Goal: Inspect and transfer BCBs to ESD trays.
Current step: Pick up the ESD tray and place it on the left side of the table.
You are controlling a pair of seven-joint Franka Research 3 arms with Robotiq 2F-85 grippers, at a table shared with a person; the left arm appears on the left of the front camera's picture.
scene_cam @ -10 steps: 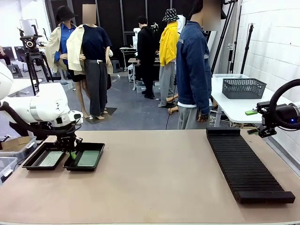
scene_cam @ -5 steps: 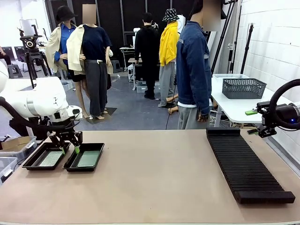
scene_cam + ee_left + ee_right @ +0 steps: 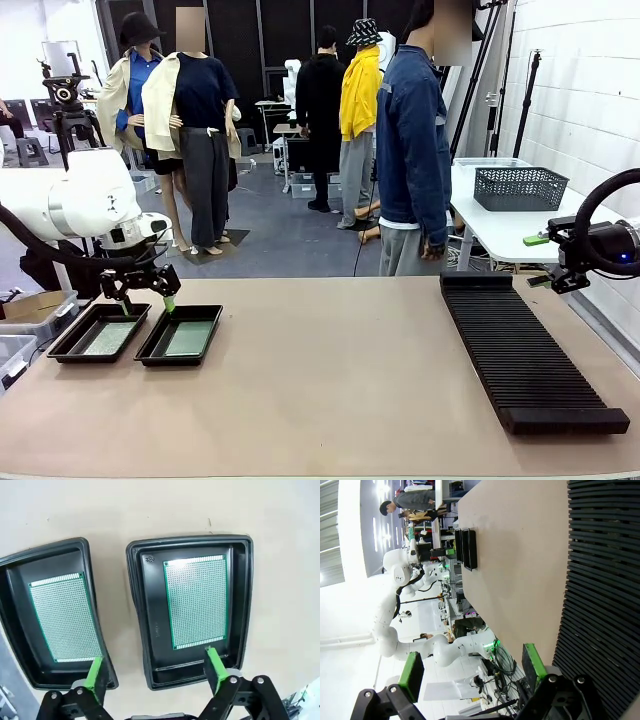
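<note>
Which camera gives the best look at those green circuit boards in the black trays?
The left wrist view: it looks straight down on both boards, one in each tray. The front view shows them small and foreshortened. The right wrist view shows the trays far off, boards indiscernible.

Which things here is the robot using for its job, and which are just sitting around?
For the job:
- two green BCBs
- two black ESD trays
- left gripper, open

Just there:
- ribbed black rack
- grey mesh basket
</note>
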